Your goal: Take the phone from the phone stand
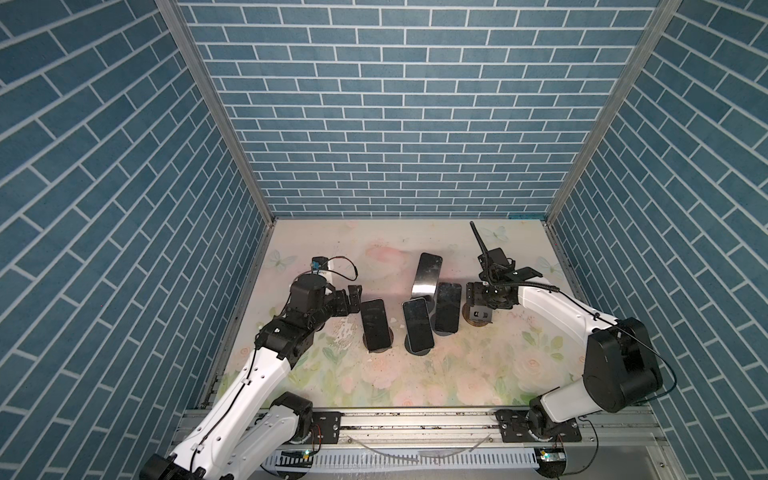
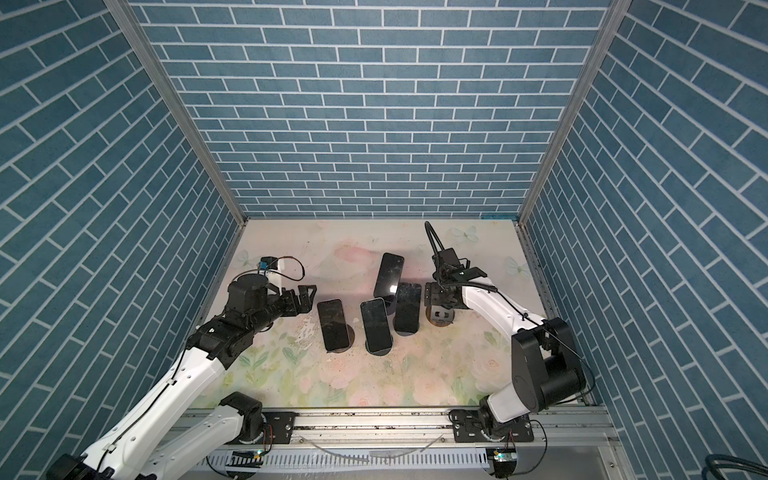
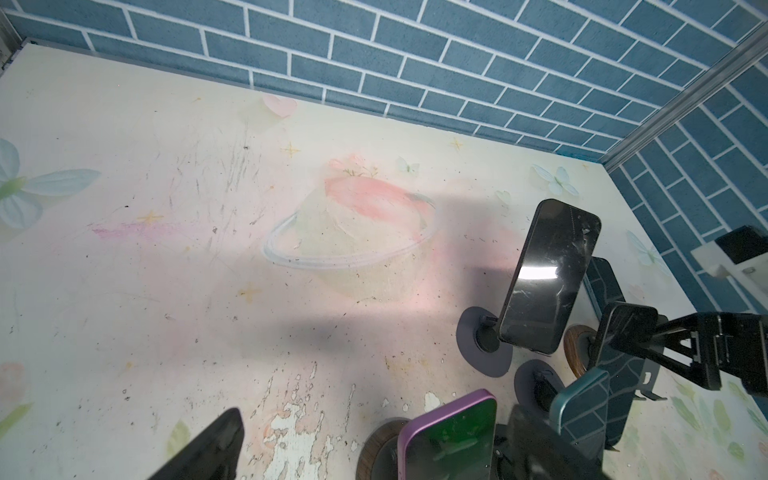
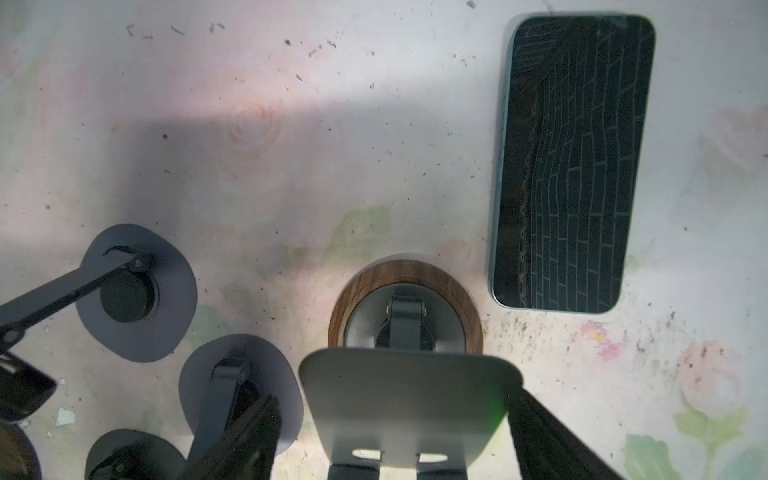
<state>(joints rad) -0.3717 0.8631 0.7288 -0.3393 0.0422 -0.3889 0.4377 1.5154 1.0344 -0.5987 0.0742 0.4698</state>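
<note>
Purple-edged slab phone with dark glass sits right up at the left wrist lens, propped on a stand with a round wood-grain foot. In both top views it's the leftmost of four phones leaning on stands mid-bench. The left pincer gapes wide just beside its top corner, holding nothing.

Over on the right, the right pincer hangs above an empty grey-plated stand with a wood-ringed base. One dark finger shows by the plate, and I can't tell if it's pinching or clear. A teal-rimmed phone lies flat on the floral bench just past that stand, off its perch by the look of it.

My read: the purple one's next. It's stiff glass and metal with some heft, slick on both faces, and that screen won't forgive a drop. Take it across the long edges, up high where the plate doesn't back it. Then lift it clear of the lip, because that stand looks light enough to tag along otherwise.
</note>
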